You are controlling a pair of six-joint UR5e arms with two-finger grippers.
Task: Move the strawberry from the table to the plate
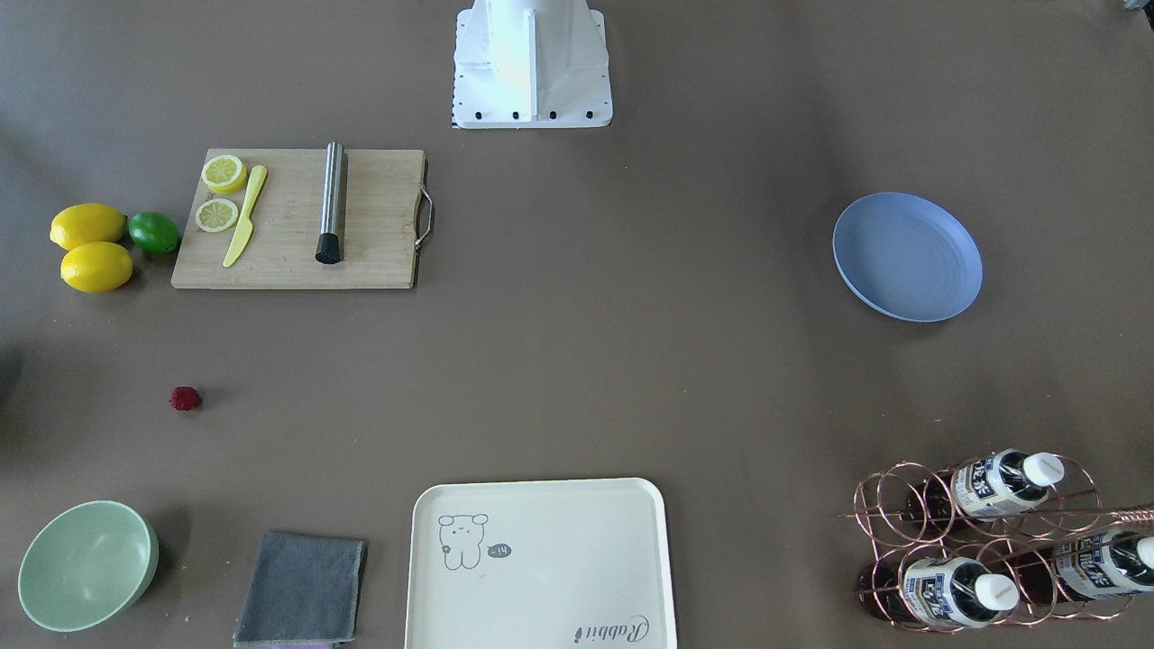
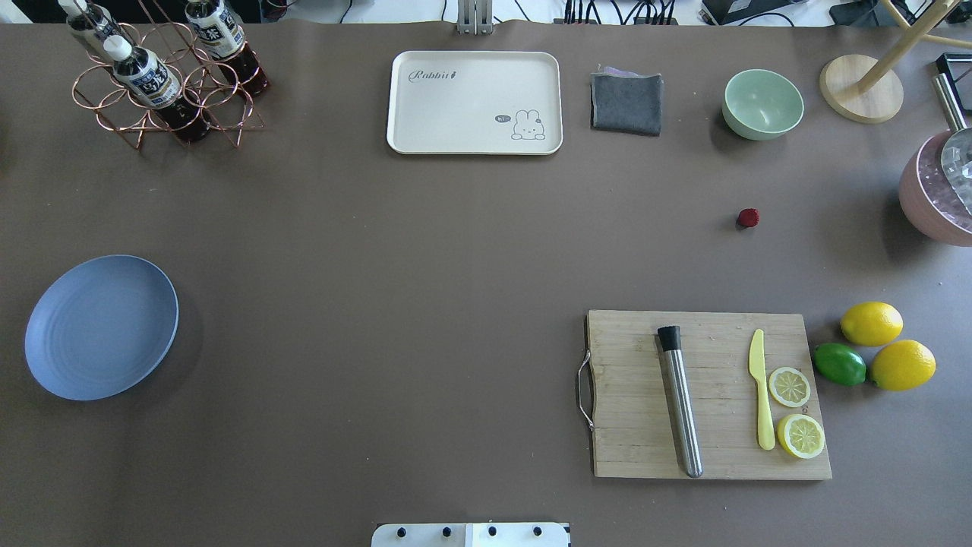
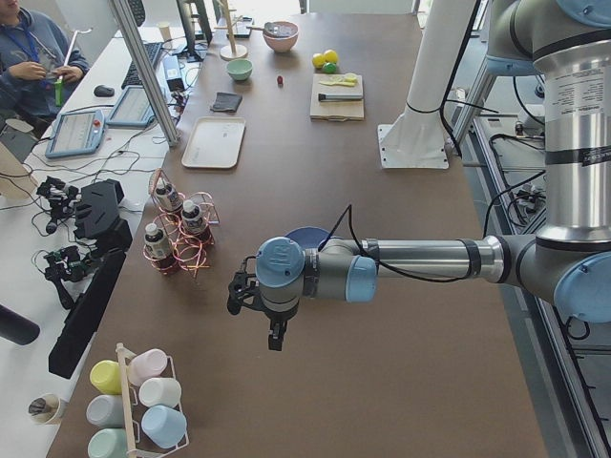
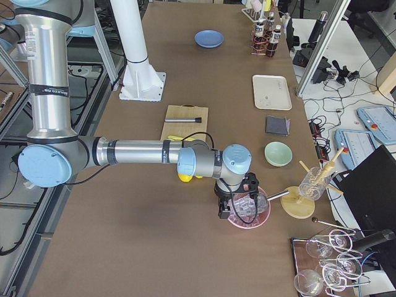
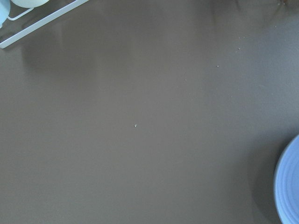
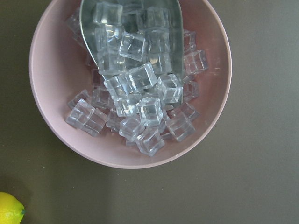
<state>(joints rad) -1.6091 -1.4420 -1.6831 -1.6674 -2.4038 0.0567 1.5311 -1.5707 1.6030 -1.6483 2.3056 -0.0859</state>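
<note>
1. On the wooden cutting board (image 2: 630, 425) lie a steel stick (image 2: 680, 403) with a black tip, a yellow knife (image 2: 762, 403) and two lemon slices (image 2: 790, 386).
2. Just beside the board, off its right end, two lemons (image 2: 871, 323) and a lime (image 2: 839, 364) sit close together.
3. The strawberry (image 2: 748, 218) sits alone on the table (image 2: 380, 304). It is near the board, past the edge that is away from the robot. Nothing touches it.
4. A bit farther from the board, out past the lemons, is a pink bowl (image 2: 923, 205). It is full of ice cubes (image 6: 149, 112), and a metal scoop (image 2: 957, 159) lies in it. The right gripper (image 4: 230, 204) hangs over this bowl. Its fingers are spread.
5. Farther from the board than the strawberry are a green bowl (image 2: 762, 103) and a grey cloth (image 2: 626, 104).
6. Next comes a cream tray (image 2: 456, 114) with a small animal drawn on it.
7. Far from the board, in a corner, a wire rack (image 2: 163, 114) holds bottles (image 2: 144, 76).
8. Also far off, across the table from the board's handle end, is the blue plate (image 2: 101, 327). The left gripper (image 3: 275, 342) hangs over the table near the plate. Its fingers are spread.
</note>
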